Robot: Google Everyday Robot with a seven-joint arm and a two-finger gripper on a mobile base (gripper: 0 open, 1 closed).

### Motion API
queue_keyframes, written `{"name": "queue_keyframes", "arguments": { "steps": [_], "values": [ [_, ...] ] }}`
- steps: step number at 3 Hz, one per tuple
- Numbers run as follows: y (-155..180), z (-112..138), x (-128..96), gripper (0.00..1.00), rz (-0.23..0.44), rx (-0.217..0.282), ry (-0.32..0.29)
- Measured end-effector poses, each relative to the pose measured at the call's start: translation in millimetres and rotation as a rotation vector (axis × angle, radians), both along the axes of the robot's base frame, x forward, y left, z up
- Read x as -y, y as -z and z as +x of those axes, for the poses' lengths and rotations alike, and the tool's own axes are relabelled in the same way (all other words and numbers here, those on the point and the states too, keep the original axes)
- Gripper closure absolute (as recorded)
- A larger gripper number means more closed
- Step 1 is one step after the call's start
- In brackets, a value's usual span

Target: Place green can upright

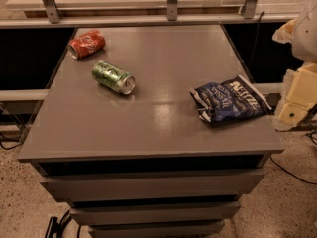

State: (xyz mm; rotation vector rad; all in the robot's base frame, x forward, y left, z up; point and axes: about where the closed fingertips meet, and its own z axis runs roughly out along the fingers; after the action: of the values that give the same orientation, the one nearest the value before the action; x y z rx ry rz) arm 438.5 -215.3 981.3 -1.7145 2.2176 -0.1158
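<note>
The green can (113,77) lies on its side on the left part of the grey table top (148,123), its silver end pointing to the front right. My gripper (296,97) shows as a pale cream shape at the right edge of the view. It is beyond the table's right side, far from the can, and holds nothing that I can see.
A red soda can (86,43) lies on its side at the table's back left corner. A dark blue chip bag (229,100) lies flat near the right edge. A railing with metal posts (172,1) runs behind the table. Drawers (153,185) sit below the front edge.
</note>
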Motion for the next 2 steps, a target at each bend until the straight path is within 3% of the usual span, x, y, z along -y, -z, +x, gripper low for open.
{"name": "queue_keyframes", "arguments": {
  "steps": [1, 2],
  "values": [
    [-2, 3, -5, 0.00, 0.009, 0.007, -0.005],
    [-3, 18, -37, 0.00, 0.033, 0.008, -0.032]
  ]
}}
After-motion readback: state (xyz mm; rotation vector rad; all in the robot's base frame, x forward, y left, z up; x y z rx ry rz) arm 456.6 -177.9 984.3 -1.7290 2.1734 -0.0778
